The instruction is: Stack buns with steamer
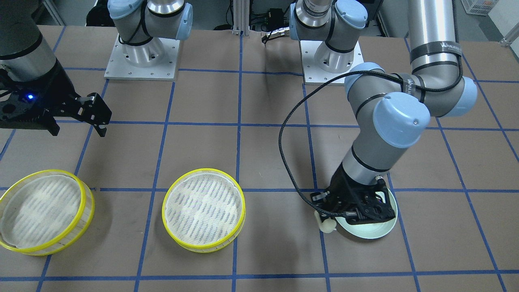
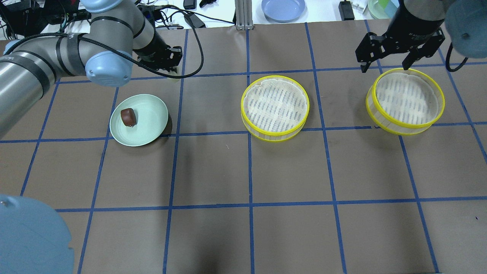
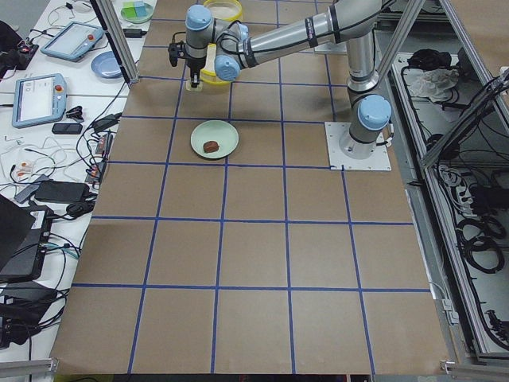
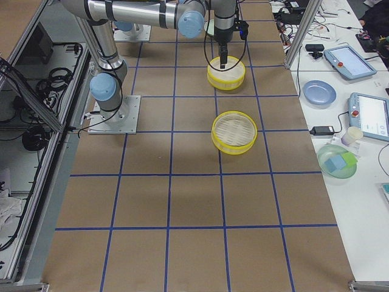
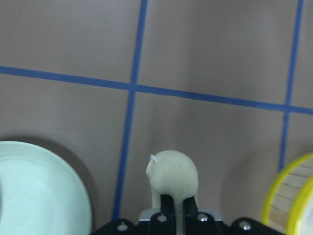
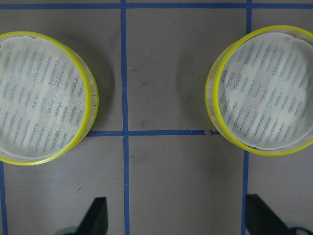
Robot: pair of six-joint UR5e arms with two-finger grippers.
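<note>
While the left gripper point(image 5: 177, 210) is pinching the cream-white bun point(image 5: 172, 175) right at its fingertips, the bun is poking out just past them, rounded and with a tiny nub on one side. It's hanging over the brown-paper table point(image 2: 213, 171), off the pale green plate point(image 2: 152, 127) but just beside its rim. It's on the side away from the robot and a bit toward the middle tier point(image 2: 275, 107) (in the wrist view the plate is sitting at one edge and a sliver of yellow rim at the other, with the bun in between, closer to the plate). How high it's sitting above the paper, I can't tell. The reddish-brown bun point(image 2: 128, 117) is lying on the plate by itself, apart from that gripper. Over on the other side, the right gripper point(image 2: 385, 67) is hovering with its jaws spread wide, above the gap between the two tiers. Its fingertips point(image 6: 98, 218) are showing well apart at the bottom of its own camera view. Both steamer tiers are sitting flat on the table, well apart from each other, white mesh showing across each bottom.
</note>
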